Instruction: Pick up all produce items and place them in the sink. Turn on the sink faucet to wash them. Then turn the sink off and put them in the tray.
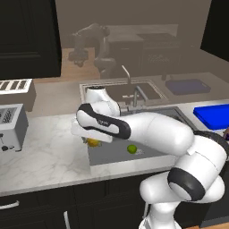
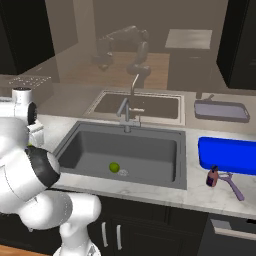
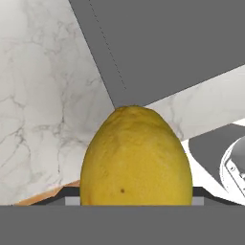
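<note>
at the sink's (image 1: 154, 157) left edge the gripper (image 1: 91, 142) is closed on the lemon (image 3: 136, 158), held over the rim by the marble counter (image 1: 44, 156). further right the lime (image 1: 132, 148) lies on the basin floor, then the blue tray (image 1: 214, 115).

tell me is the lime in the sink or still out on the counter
In the sink. The lime lies on the dark basin floor of the sink, beside the round drain, below the faucet.

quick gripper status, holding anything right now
gripper: closed on the lemon, over the sink's left edge; the lime lies loose in the basin
</note>
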